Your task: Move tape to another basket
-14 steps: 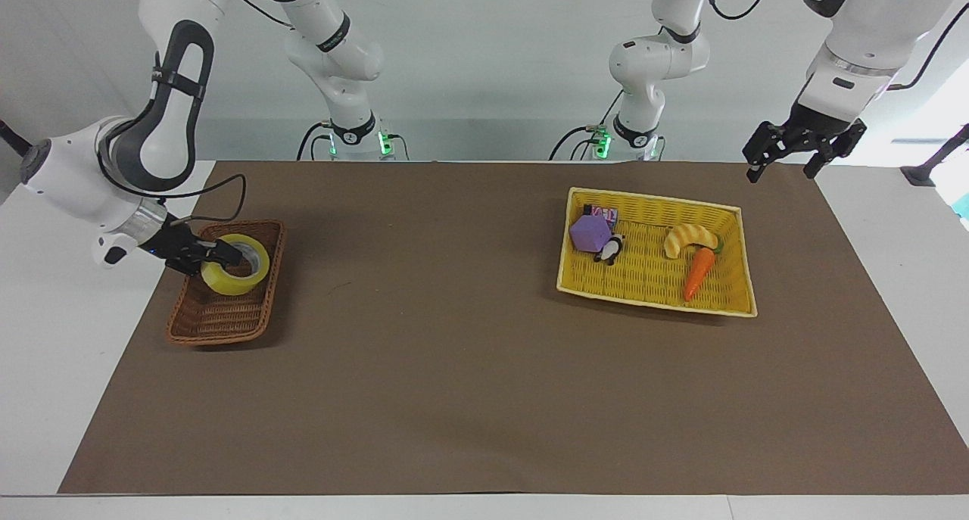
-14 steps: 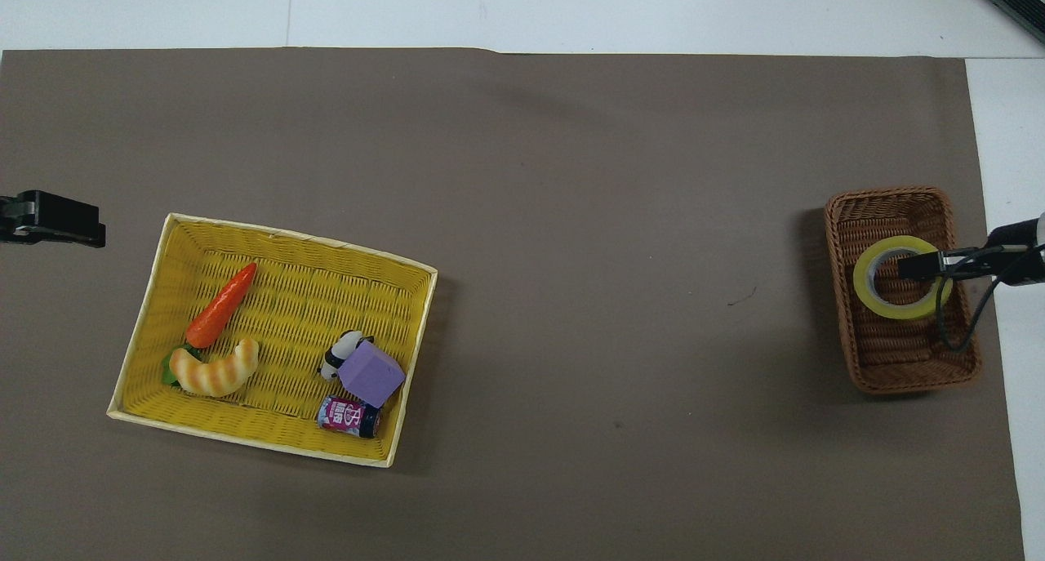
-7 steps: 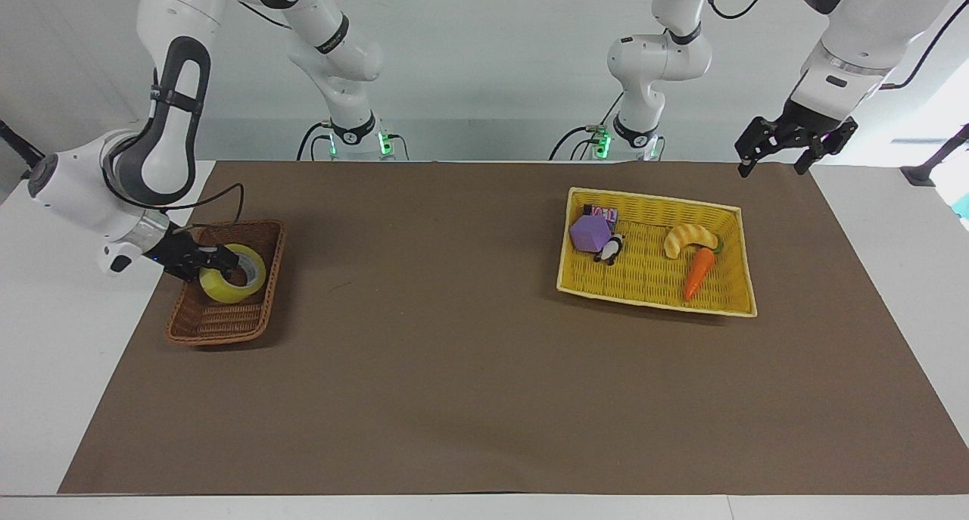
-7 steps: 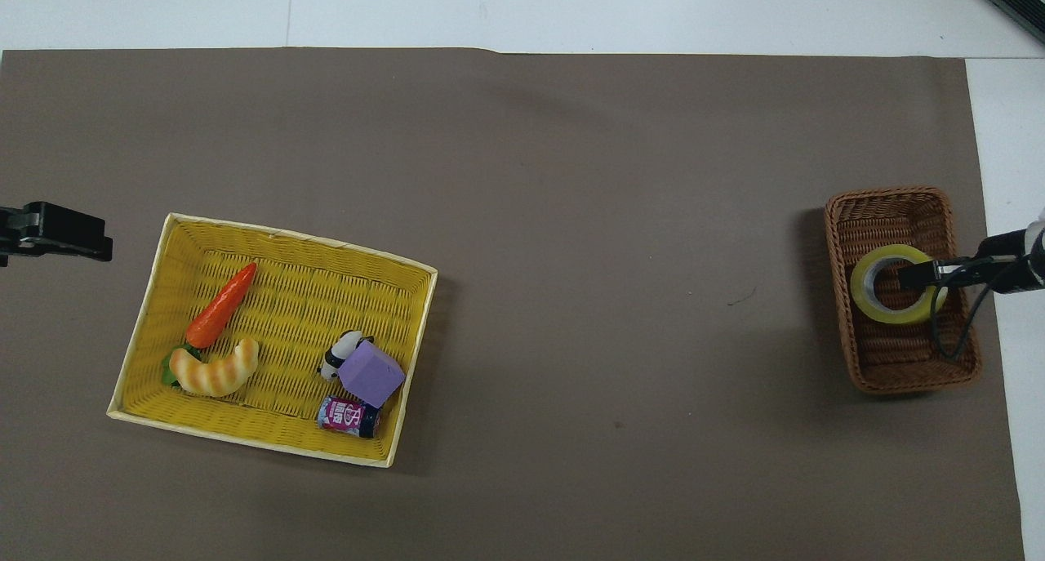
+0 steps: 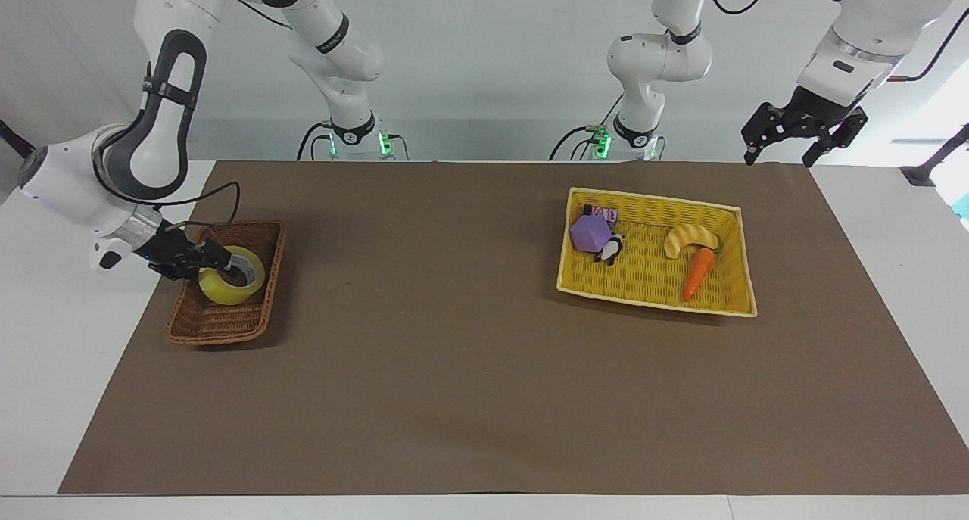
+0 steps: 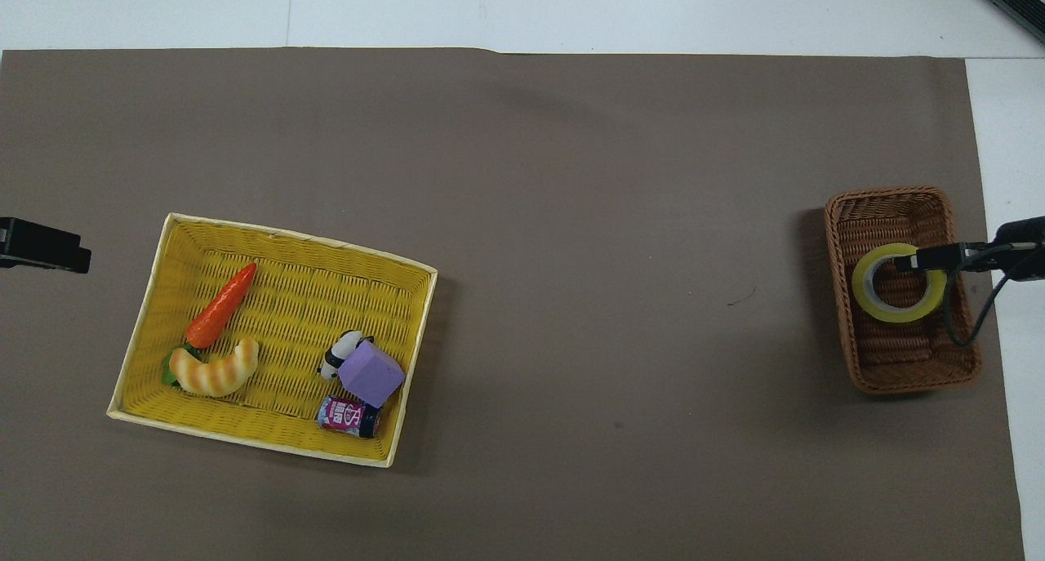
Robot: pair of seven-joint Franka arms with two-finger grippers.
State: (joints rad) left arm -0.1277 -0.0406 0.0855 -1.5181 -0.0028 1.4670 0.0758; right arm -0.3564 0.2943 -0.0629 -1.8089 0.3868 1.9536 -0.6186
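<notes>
- One change in the last second: tape [image 5: 223, 289] down from a raised tilt to lying nearly flat inside the brown basket [image 5: 219, 327], at the right arm's end of the bench [image 5: 454, 353].
- Means the drop-off looks basically done; probably just letting go and backing out left.
- Right jaws low at the tape's core, reaching in over the basket rim; can't tell if gripping or already released.
- Left jaws spread open, empty, waiting up over the bench edge at the left arm's end, near the yellow basket [image 5: 643, 270].
- Tape itself: wide translucent yellow ring, white core, hole facing up, near the basket's middle.
</notes>
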